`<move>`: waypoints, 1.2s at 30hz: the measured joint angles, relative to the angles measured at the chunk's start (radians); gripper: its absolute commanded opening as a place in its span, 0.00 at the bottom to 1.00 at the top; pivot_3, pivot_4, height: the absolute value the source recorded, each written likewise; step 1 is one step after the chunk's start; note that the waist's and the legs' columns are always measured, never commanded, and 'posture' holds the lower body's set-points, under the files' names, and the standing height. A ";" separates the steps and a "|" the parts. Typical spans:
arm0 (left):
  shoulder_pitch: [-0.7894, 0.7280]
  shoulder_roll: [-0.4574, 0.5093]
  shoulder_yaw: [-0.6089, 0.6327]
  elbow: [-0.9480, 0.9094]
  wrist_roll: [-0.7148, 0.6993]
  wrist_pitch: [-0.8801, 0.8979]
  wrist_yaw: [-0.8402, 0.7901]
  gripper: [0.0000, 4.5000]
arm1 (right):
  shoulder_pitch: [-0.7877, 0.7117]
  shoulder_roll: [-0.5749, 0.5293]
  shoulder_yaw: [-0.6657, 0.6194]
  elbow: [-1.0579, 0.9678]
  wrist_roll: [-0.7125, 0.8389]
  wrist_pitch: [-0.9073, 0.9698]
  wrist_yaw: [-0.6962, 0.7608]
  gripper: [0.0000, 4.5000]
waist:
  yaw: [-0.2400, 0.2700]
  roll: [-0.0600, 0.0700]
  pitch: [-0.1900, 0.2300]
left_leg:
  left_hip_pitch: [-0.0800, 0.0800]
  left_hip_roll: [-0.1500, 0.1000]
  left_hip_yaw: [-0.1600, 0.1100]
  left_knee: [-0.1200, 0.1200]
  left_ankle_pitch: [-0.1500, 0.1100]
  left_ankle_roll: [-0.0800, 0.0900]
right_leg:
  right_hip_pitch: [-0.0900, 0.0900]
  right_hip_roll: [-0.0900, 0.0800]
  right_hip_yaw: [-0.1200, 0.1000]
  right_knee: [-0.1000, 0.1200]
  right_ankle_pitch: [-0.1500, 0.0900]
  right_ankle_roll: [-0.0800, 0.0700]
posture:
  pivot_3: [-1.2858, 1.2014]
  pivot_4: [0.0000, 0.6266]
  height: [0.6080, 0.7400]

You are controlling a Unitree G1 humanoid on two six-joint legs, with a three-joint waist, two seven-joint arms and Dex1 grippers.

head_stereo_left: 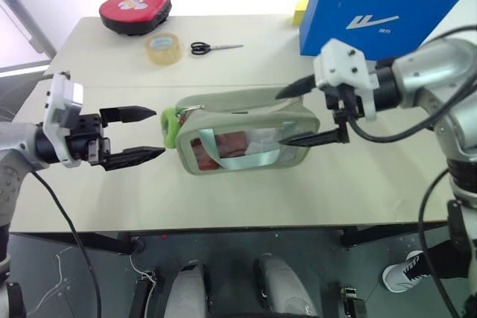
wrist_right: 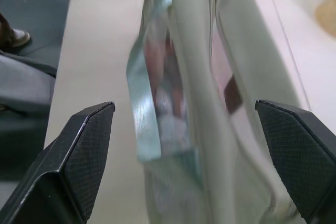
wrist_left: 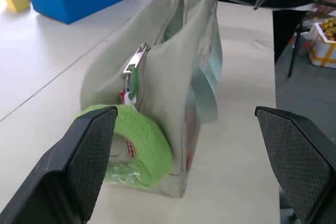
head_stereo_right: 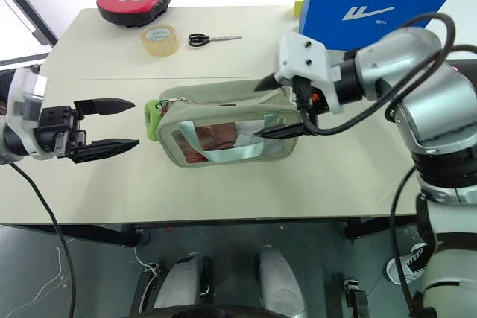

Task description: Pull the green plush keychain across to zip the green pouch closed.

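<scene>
Green pouch [head_stereo_left: 246, 133] sits in the middle of the pale table [head_stereo_left: 350, 184], standing up with its see-through window facing the robot. Red and white things show through the window, and a light mint strap [head_stereo_left: 242, 160] hangs across it. The green plush keychain [head_stereo_left: 169, 126] is at the left end of the pouch, fixed to the silver zip pull [wrist_left: 135, 60]. The left gripper [head_stereo_left: 133, 135] is just beside the fuzzy keychain, with its two black fingers spread wide and nothing between them. The right gripper [head_stereo_left: 305, 113] is at the pouch's right end, fingers also spread wide, one on each side of the pouch. Farther back lie a red heart-shaped case [head_stereo_left: 136, 10], a tape roll [head_stereo_left: 163, 48], scissors [head_stereo_left: 212, 48] and a blue box [head_stereo_left: 384, 5]
</scene>
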 measured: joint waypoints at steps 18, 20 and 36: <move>-0.036 0.013 -0.030 0.115 0.127 -0.083 0.022 1.00 | 0.062 0.013 0.009 0.063 -0.086 -0.095 -0.080 0.01 | -0.010 0.000 0.000 | 0.001 0.000 0.000 0.000 0.000 0.000 | 0.000 0.001 0.000 0.001 0.000 0.000 | 0.52 0.24 0.98; -0.051 0.011 -0.074 0.168 0.192 -0.127 0.029 1.00 | 0.058 0.018 0.010 0.062 -0.085 -0.083 -0.086 0.01 | -0.011 0.000 0.000 | 0.001 0.000 0.001 0.000 0.000 0.000 | 0.000 0.001 0.000 0.001 0.000 0.000 | 0.52 0.24 0.98; -0.226 -0.132 -0.227 0.357 0.312 -0.194 0.034 0.00 | 0.057 0.020 0.010 0.052 -0.077 -0.053 -0.102 0.00 | -0.010 0.000 0.000 | 0.001 0.000 0.000 0.000 0.000 0.000 | 0.000 0.001 0.000 0.001 0.000 0.000 | 0.52 0.24 0.98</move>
